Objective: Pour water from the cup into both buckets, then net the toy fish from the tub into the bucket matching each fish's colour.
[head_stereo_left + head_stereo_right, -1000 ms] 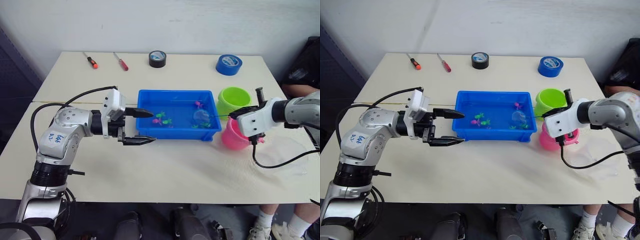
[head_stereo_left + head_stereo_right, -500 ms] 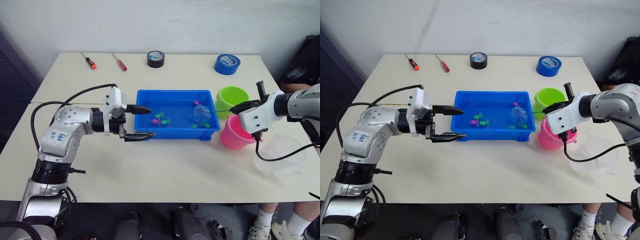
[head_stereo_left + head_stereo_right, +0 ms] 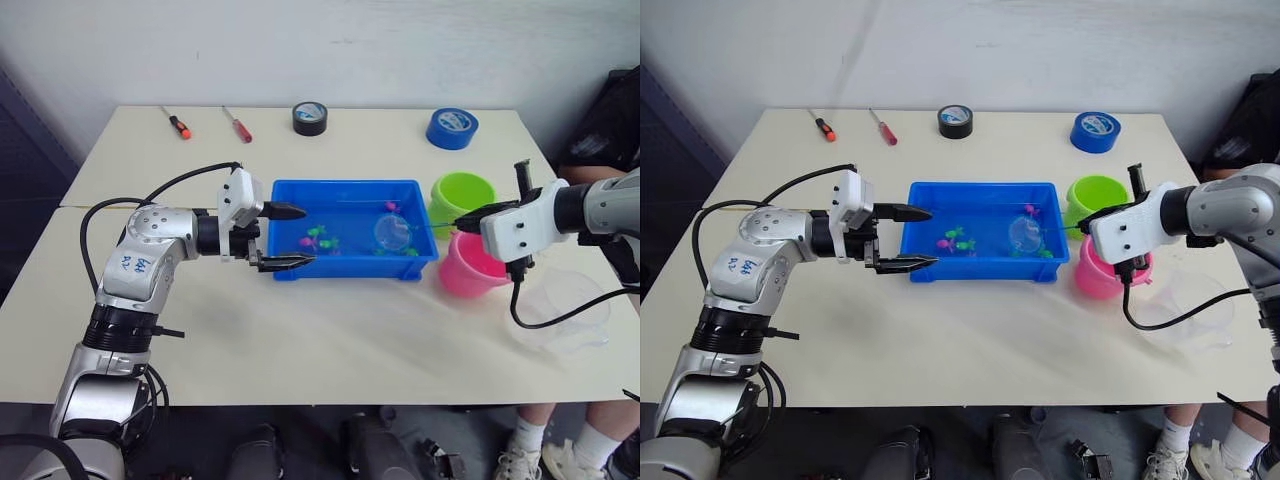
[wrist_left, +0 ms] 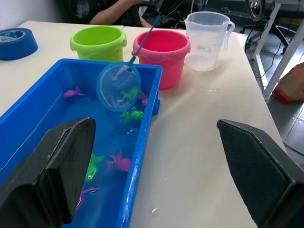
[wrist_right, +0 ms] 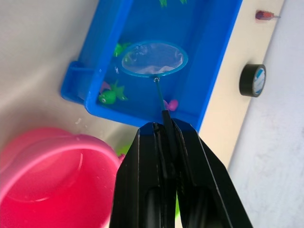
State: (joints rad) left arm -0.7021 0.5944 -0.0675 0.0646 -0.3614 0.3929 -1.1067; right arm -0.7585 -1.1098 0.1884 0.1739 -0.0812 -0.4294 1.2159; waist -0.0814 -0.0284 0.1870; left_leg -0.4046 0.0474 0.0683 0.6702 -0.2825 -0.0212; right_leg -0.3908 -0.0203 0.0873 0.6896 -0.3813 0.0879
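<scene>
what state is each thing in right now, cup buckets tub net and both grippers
cup: upright, looks empty
pink bucket: upright, no fish visible inside
green bucket: upright
tub: holds water and fish
net: hoop over the tub, looks empty
left gripper: open
right gripper: shut on net handle

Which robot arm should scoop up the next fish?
Probably the right: its gripper is shut on the net, whose hoop hangs over the tub. The left gripper is open and empty.
</scene>
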